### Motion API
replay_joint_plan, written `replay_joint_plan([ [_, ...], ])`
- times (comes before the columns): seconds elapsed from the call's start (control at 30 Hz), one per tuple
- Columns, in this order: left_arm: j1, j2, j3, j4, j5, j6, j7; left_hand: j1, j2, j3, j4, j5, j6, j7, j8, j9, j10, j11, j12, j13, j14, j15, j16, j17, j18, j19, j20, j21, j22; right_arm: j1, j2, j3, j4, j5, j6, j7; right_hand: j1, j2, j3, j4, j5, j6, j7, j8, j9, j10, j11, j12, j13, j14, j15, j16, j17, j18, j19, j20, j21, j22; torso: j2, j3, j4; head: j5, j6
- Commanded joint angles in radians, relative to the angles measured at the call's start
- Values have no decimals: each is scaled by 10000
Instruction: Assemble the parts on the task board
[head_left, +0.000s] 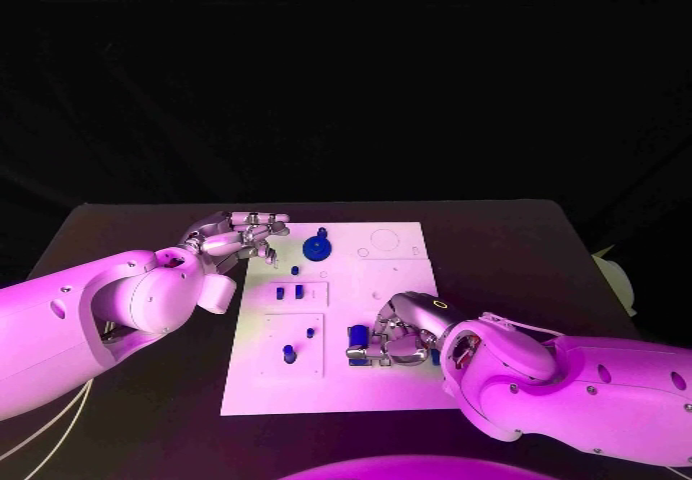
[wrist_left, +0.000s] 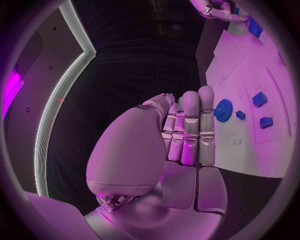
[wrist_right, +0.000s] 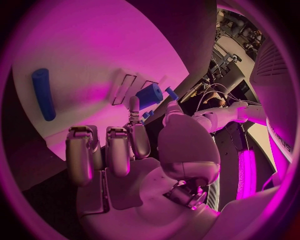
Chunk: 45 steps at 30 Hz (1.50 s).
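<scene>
**Task board assembly: right hand at the near-edge parts, left hand standing by**

**Right hand.** The right hand (head_left: 392, 335) hovers well above the near part of the task board (head_left: 397, 270), fingers curled. A short blue peg (head_left: 356, 338) stands just beside the fingertips on the side toward the left arm. In the right wrist view the fingers (wrist_right: 119, 150) are bent inward, with a thick blue cylinder (wrist_right: 149, 95) just beyond them. Whether the hand actually pinches a part cannot be told: the contact point is hidden by the fingers. The curled posture suits grasping or seating a small upright part.

**Left hand.** The left hand (head_left: 238, 240) hovers at the far corner of the board on its own side. In the left wrist view its fingers (wrist_left: 187, 130) lie straight and pressed together, with the thumb stretched forward alongside them; nothing is held. A blue gear (head_left: 317, 245) sits on the board just beyond the fingertips, toward the board's centre. This position judged as standby, or as staging for the gear.

**Other parts.** Two small blue blocks (head_left: 290, 293) stand in a raised white panel between the two hands. A long blue rod (wrist_right: 43, 93) lies flat on the board, well apart from the right hand's fingers.

**Status.** Several parts lie loose; assembly appears to be at an early or middle stage.
</scene>
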Motion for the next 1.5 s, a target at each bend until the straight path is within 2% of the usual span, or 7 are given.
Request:
replay_joint_plan([
  [0.03,3,-2,5,35,39,174,13,12,45,5,-44,25,-9,52,50,-15,-78,-2,49,16,-89,-15,52,-9,189,-32,15,-62,-17,-8,-147,7,213,-319,98,105,576,258,187,-31,588,-47,-10,45,36,39,8,33,506,809,-37,4,1615,-48,727,-25,6,2409,9,1,13,10,-5],
  [0.2,3,-14,5,32,39,175,9,12,45,5,-44,25,-9,52,50,-15,-78,-2,49,16,-89,-15,52,-9,189,-32,15,-62,-17,-6,-275,14,362,-341,170,107,1178,511,237,-56,1414,-40,-38,89,69,98,-20,98,595,808,-59,-1,1610,-49,729,-44,14,2410,2,-11,2,13,26],
  [0.4,3,-16,4,40,39,212,-5,5,43,2,-41,22,-11,56,50,-16,-82,1,51,16,-90,-14,53,-11,189,-34,15,-68,-21,-5,-211,17,215,-349,336,89,1273,643,211,-55,1606,-31,-50,110,82,146,-30,179,676,811,-66,6,1624,-53,736,-51,34,2416,13,-8,25,12,45],
  [0.8,4,-33,4,57,39,220,-18,-9,42,-4,-34,19,-15,60,50,-17,-87,6,54,16,-92,-11,54,-13,187,-31,17,-64,-18,-2,-28,19,-40,-432,701,65,1707,770,188,-132,1693,-12,-84,161,114,223,-59,305,803,810,-91,1,1617,-55,739,-71,43,2418,8,-5,14,26,7],
  [0.93,4,-37,4,57,39,220,-23,-9,42,-4,-34,19,-15,60,50,-17,-87,6,54,16,-92,-11,54,-13,187,-31,17,-64,-18,-2,-10,19,-91,-522,785,61,2325,674,151,-319,1374,-28,-88,188,135,232,-67,313,831,808,-102,-5,1608,-56,740,-85,49,2419,5,-8,12,12,10],
  [1.1,4,-42,4,56,39,233,-42,-9,42,-4,-34,19,-15,60,50,-17,-87,6,54,16,-92,-11,54,-13,187,-31,17,-64,-18,-3,-32,19,-96,-674,776,49,2712,664,131,-424,1237,-26,-96,206,146,248,-74,337,866,810,-105,-3,1614,-57,742,-88,53,2420,10,-5,6,14,-7],
  [1.5,4,-68,4,70,39,255,-66,-27,47,-8,-22,16,-18,64,52,-19,-95,9,61,17,-95,-6,57,-17,188,-37,19,-78,-29,-3,-105,24,-37,-887,634,24,2864,743,145,-432,1272,-18,-106,215,149,271,-83,379,909,812,-111,4,1627,-63,752,-92,79,2428,17,3,14,18,-30],
])
